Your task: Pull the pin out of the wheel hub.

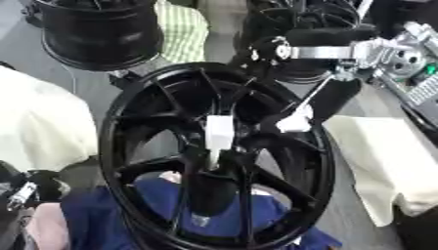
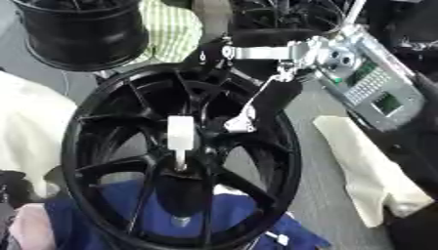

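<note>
Black wheel hub (image 1: 214,156) — white pin (image 1: 219,133) at centre — right hand (image 1: 295,122) beside.

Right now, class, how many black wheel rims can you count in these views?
3. The big spoked wheel hub stands in front; one dark rim sits far left; another rim is at the far centre, partly hidden behind the robot's arm. More may be out of view.

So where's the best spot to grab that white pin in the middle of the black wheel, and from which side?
Probably by the wide white block at the pin's top, the only part standing proud of the wheel hub; its thin stem below runs into the hub. Come from the front, facing the wheel, between the spokes. The right robot hand is already close, just to the pin's right.
</note>
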